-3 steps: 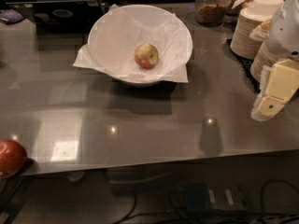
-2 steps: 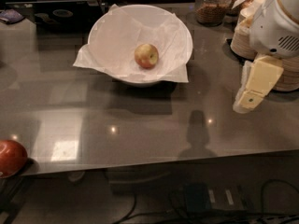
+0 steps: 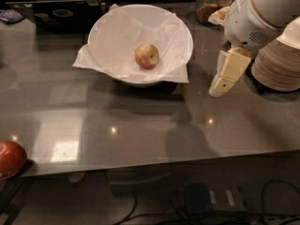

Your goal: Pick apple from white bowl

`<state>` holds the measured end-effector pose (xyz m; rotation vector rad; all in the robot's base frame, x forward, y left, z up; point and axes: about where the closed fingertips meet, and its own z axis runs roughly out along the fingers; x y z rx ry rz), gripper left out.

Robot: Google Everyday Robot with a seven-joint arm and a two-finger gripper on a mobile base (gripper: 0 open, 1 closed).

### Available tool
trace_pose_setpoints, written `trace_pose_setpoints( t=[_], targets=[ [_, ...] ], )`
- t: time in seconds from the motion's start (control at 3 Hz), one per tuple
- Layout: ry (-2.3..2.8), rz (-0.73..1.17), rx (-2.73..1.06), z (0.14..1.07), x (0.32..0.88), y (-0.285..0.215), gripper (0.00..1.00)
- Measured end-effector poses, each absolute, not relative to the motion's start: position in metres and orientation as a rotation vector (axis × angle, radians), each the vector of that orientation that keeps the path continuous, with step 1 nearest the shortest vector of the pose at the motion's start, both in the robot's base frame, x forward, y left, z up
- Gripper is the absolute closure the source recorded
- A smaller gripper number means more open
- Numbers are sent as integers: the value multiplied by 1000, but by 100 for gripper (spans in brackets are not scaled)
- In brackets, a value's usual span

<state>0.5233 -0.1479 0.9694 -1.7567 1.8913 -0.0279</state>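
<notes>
Desk (image 3: 140,130): grey, glossy top.

Bowl (image 3: 189,41): white, deep, standing near the far edge, left of centre. Crinkled white paper (image 3: 176,73) lines it, with corners overhanging the rim.

Apple (image 3: 146,56): small, yellow-green with a red blush. It rests on the paper at the bottom of the bowl, untouched.

Gripper (image 3: 219,87): cream-coloured, pointing down and tilted, hanging above the desk just right of the bowl and apart from it. It is open. The white arm (image 3: 253,18) rises from it toward the far right corner.

Other items: a stack of beige bowls (image 3: 279,64) at the right edge, a glass jar (image 3: 208,3) at the far edge, and a red apple (image 3: 9,159) at the near left corner.
</notes>
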Motion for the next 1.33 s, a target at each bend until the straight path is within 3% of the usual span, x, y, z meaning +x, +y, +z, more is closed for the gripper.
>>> trace_pose_setpoints(
  t=[0.67,1.33],
  targets=[
    [1891,-62,-1753,969,527,-147,0],
    [1838,-64,-1666,956,590,-137,0]
  ],
)
